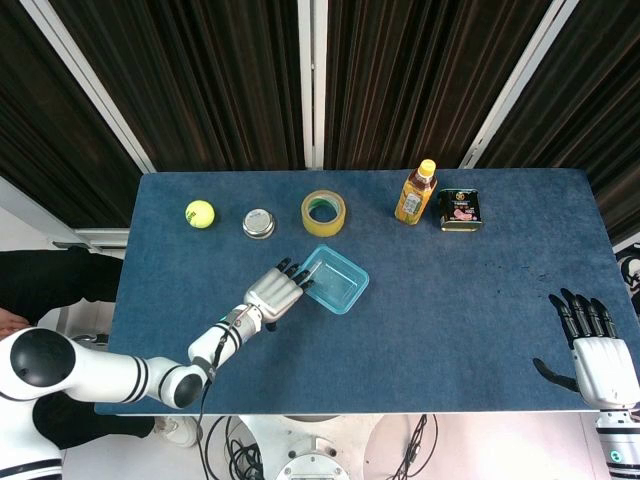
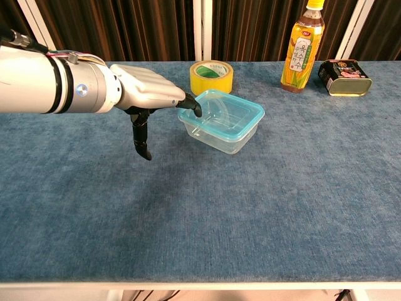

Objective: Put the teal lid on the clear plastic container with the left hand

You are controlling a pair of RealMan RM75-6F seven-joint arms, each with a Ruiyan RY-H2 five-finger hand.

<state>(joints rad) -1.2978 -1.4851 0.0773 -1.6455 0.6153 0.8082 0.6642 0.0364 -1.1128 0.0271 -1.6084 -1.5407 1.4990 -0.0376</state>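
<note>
The clear plastic container (image 1: pixel 331 281) (image 2: pixel 222 128) stands mid-table with the teal lid (image 2: pixel 227 111) lying on top of it, a little askew and raised at its back left corner. My left hand (image 1: pixel 274 294) (image 2: pixel 146 94) is just left of the container, flat with fingers stretched out and thumb hanging down. Its fingertips (image 2: pixel 195 109) touch the lid's left corner, and it holds nothing. My right hand (image 1: pixel 598 348) hovers at the table's front right edge with fingers spread and empty; the chest view does not show it.
Along the back of the blue table (image 1: pixel 450 300) stand a tennis ball (image 1: pixel 199 213), a small round metal tin (image 1: pixel 258 222), a yellow tape roll (image 1: pixel 323 212) (image 2: pixel 211 75), a yellow drink bottle (image 1: pixel 415 192) (image 2: pixel 302 47) and a dark can (image 1: pixel 460 210) (image 2: pixel 344 77).
</note>
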